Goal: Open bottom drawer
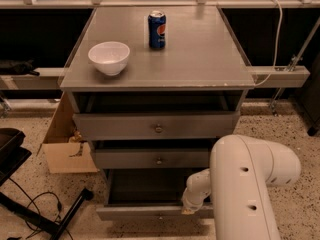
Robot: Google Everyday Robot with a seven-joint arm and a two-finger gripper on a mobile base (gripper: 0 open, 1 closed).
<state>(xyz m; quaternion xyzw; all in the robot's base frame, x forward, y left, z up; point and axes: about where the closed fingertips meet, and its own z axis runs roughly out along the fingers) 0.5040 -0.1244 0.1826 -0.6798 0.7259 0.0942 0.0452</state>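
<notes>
The grey cabinet (pixel 165 74) has three drawers. The bottom drawer (pixel 145 212) is pulled out the farthest, and its dark inside shows above its narrow grey front. Its small knob (pixel 160 217) sits at the lower edge of the view. The middle drawer (pixel 150 159) and the top drawer (pixel 155 126) stand slightly out. My white arm (pixel 245 184) reaches down at the right. My gripper (pixel 189 210) is at the right part of the bottom drawer's front edge, mostly hidden behind the wrist.
A white bowl (pixel 109 57) and a blue soda can (pixel 157 29) stand on the cabinet top. An open cardboard box (pixel 65 144) sits on the floor at the left. A black stand with cables (pixel 30 204) lies at lower left. A rail (pixel 280 76) runs behind.
</notes>
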